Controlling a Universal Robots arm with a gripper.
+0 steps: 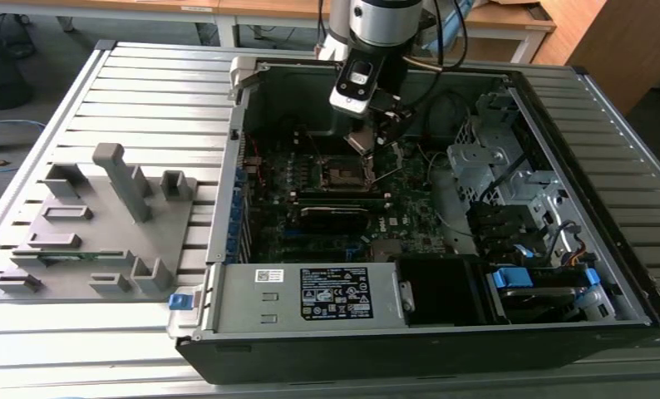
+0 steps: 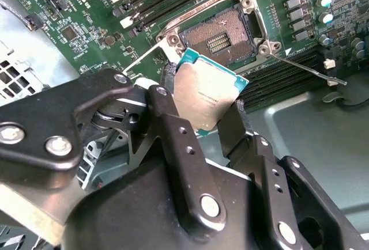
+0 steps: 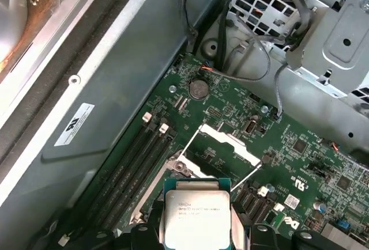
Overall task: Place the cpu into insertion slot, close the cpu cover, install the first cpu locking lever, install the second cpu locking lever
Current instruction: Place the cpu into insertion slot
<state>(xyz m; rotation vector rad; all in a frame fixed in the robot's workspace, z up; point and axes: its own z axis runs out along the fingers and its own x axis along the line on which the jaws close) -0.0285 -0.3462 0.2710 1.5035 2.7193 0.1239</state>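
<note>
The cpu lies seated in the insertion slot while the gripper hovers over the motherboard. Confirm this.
Not right. The cpu is not seated: in the second wrist view the gripper is shut on it and holds it clear of the bare insertion slot. The gripper does hover over the motherboard.

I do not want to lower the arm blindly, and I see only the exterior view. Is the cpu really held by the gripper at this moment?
Observer: Yes. In the second wrist view the gripper pinches the cpu by two opposite edges, with its metal top toward the camera.
Operator: Is the insertion slot free?
Observer: Yes. The contact field of the insertion slot is bare and nothing lies in it.
Operator: And the cpu cover?
Observer: In the first wrist view the cpu cover stands raised, not down over the slot.
</note>
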